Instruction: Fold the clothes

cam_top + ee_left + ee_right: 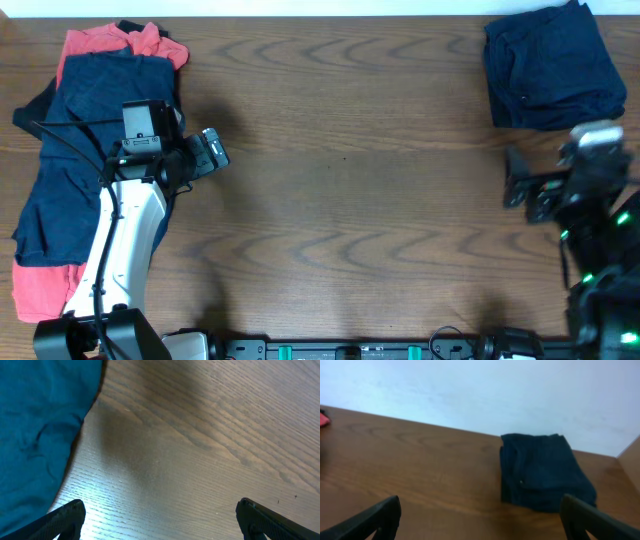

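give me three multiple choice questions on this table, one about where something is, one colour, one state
1. Where does the folded navy stack lie? A. far right corner of the table B. table centre C. under the left arm
2. Which colour shows beside navy in the loose pile? A. yellow B. coral-red C. green
3. How is the left gripper? A. shut on cloth B. shut, empty C. open, empty
1 A, overhead shows it top right; 2 B, coral-red cloth shows at the pile's ends; 3 C, its fingers stand wide apart over bare table.
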